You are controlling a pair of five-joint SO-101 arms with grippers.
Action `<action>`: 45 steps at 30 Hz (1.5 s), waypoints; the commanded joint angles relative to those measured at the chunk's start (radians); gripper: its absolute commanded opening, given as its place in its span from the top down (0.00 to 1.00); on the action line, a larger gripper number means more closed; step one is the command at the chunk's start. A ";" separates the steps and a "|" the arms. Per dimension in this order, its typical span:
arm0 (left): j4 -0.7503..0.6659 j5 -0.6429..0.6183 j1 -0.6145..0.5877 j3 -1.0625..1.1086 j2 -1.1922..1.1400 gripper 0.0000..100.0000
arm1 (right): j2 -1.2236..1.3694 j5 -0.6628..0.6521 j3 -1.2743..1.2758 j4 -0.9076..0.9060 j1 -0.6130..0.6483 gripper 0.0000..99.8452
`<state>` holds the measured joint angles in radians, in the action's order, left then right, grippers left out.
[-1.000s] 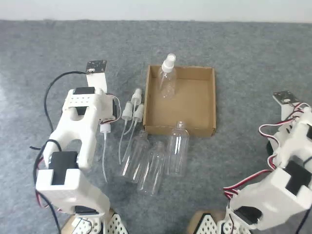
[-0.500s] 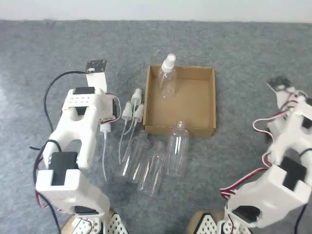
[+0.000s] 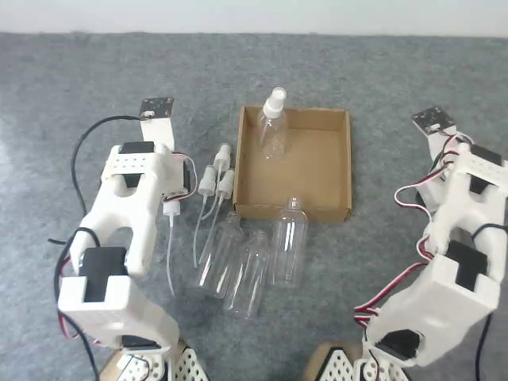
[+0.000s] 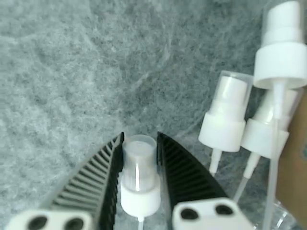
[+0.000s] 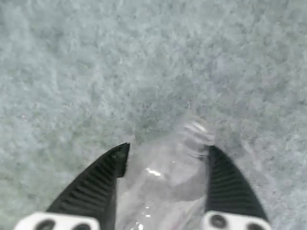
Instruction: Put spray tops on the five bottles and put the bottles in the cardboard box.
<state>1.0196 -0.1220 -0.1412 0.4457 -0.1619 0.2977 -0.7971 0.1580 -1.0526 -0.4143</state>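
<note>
Capping step: left fingers (image 4: 106,166) clamp a spray top (image 4: 139,178) between them, right fingers (image 5: 101,181) are around an open bottle (image 5: 163,188), not yet closed on it, so next the top's tube likely needs aligning with the bottle's neck.

No readable txt, no labels, nos. or signs in any view
</note>
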 commanded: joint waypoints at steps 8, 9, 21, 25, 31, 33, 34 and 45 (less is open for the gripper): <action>-0.018 0.011 0.000 -0.001 0.066 0.99 | -0.013 0.181 -0.209 -0.199 0.005 0.73; -0.018 0.011 0.000 -0.001 0.066 0.99 | -0.013 0.196 -0.213 -0.203 0.005 0.73; -0.018 0.011 0.002 -0.001 0.066 0.99 | 0.139 0.244 -0.290 -0.206 0.005 0.74; -0.018 0.011 0.003 -0.001 0.066 0.99 | 0.150 0.244 -0.319 -0.208 0.005 0.89; -0.018 0.011 0.003 -0.001 0.066 0.99 | 0.097 0.235 -0.321 -0.225 0.008 0.99; -0.018 0.011 0.005 -0.007 0.066 0.99 | 0.045 0.209 -0.319 -0.245 0.015 0.99; -0.018 0.012 0.006 -0.008 0.072 0.99 | 0.012 0.203 -0.316 -0.255 0.021 0.99; 0.089 0.038 0.009 -0.048 0.324 0.99 | -0.573 0.258 0.014 -0.246 0.131 0.99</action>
<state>1.0717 -0.0852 -0.1289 0.4457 0.0115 -0.0537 -0.5715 0.0583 -1.3456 -0.3268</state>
